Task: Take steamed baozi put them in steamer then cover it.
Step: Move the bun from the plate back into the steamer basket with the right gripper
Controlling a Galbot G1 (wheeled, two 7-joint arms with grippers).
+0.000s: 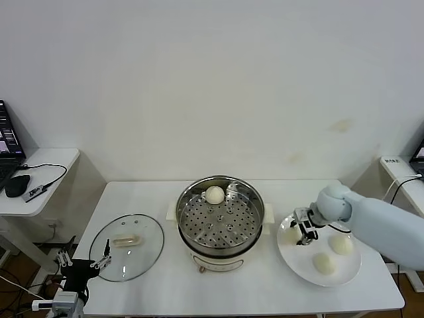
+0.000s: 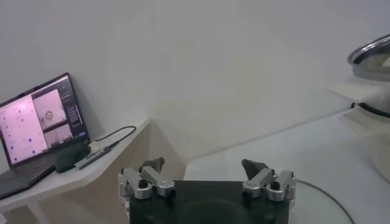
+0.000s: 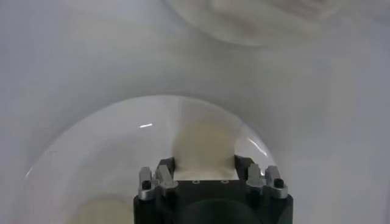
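Observation:
The steamer (image 1: 219,222) stands mid-table with its perforated tray showing and one steamed baozi (image 1: 214,194) at the tray's far edge. Two more baozi (image 1: 341,245) (image 1: 324,264) lie on the white plate (image 1: 301,264) to its right. My right gripper (image 1: 302,232) is down at the plate's left side, shut on another baozi (image 3: 204,140) that fills the gap between the fingers (image 3: 166,173). The glass cover (image 1: 126,246) lies flat on the table, left of the steamer. My left gripper (image 1: 83,262) hangs open by the table's front left corner, holding nothing.
A low side table on the left carries a laptop (image 2: 36,119) and a black mouse (image 1: 16,185) with cables. Another small table (image 1: 397,165) stands at the far right. The steamer's rim (image 2: 373,56) shows far off in the left wrist view.

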